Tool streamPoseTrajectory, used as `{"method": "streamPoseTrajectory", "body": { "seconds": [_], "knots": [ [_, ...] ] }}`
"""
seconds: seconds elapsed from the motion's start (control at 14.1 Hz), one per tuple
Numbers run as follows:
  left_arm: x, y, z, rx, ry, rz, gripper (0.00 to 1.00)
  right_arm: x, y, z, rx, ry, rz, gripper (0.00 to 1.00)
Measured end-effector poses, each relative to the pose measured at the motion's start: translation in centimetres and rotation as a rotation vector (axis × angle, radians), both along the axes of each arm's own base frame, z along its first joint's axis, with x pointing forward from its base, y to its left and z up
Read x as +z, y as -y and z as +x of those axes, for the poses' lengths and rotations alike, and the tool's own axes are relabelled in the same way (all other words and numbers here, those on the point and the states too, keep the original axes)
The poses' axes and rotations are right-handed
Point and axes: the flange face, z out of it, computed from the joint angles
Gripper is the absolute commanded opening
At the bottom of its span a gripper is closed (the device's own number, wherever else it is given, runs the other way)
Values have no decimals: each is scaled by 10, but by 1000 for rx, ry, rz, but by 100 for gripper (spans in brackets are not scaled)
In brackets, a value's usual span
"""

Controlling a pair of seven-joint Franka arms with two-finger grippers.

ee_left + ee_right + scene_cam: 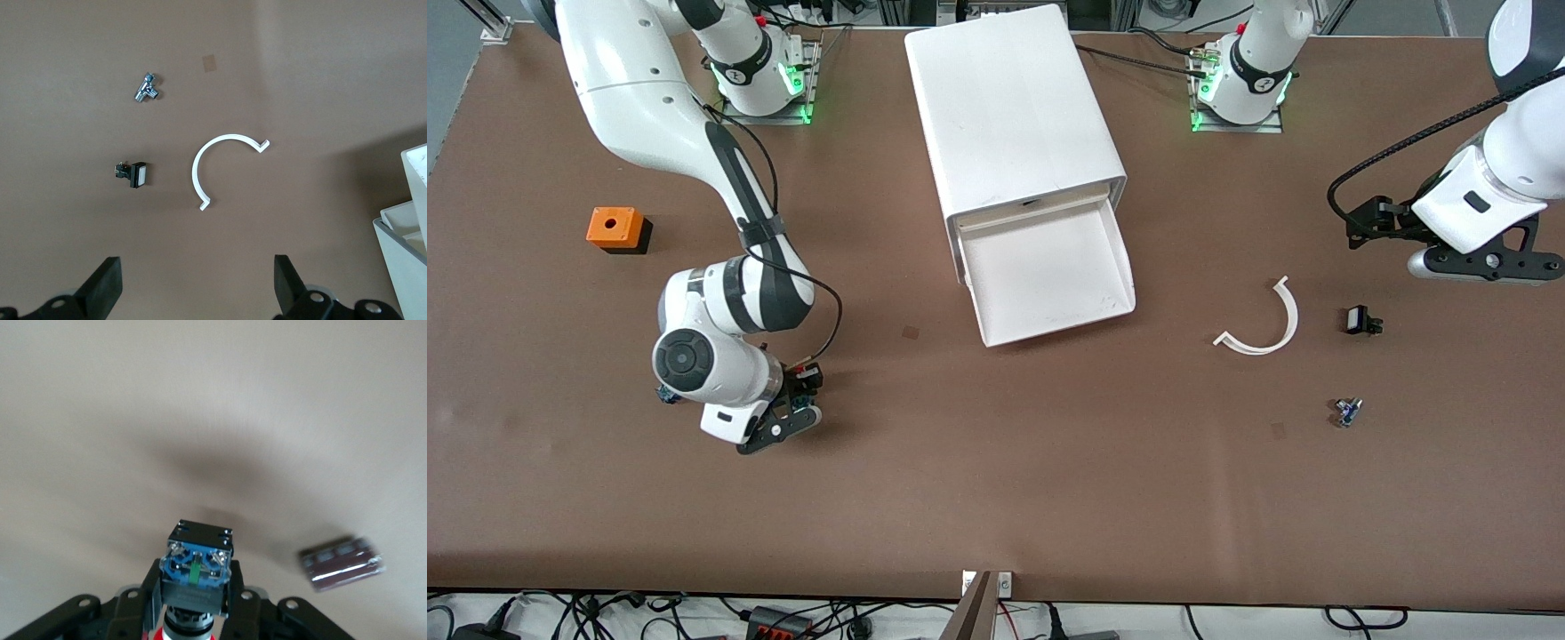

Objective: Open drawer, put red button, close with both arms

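My right gripper (793,407) is low over the table toward the right arm's end. In the right wrist view it (195,590) is shut on the red button (197,568): the black-and-blue body points away from the wrist, and the red cap shows between the fingers. The white cabinet (1014,107) stands mid-table with the drawer (1049,280) pulled out and nothing in it. My left gripper (1485,262) is open and empty, up over the table at the left arm's end; its two fingers stand wide apart in the left wrist view (197,287).
An orange box (615,228) sits toward the right arm's end. A white curved strip (1267,324), a small black part (1360,321) and a small metal part (1347,411) lie toward the left arm's end. A blurred dark part (341,563) lies near the right gripper.
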Motion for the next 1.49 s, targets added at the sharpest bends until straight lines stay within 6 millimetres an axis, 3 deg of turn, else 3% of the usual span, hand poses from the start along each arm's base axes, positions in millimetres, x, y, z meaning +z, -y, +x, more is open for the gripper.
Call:
{"method": "streamPoseTrajectory", "body": {
  "seconds": [0.14,0.28,0.5,0.78,0.92,1.2,1.49],
  "knots": [
    [8,0,3,10,18,-1,100,57,-27,9,35,57,22,0],
    [16,0,5,12,34,-3,100,105,-69,3,92,110,45,0],
    [15,0,7,11,30,-4,100,139,-144,-28,136,147,74,0],
    [14,3,7,14,29,-8,100,160,-243,-84,75,163,116,0],
    [13,5,7,29,23,-21,100,163,-280,-109,22,160,134,0],
    [13,7,6,36,15,-39,100,149,-313,-133,-48,139,139,0],
    [12,7,4,39,3,-38,100,122,-351,-163,-65,105,125,0]
  ]
}}
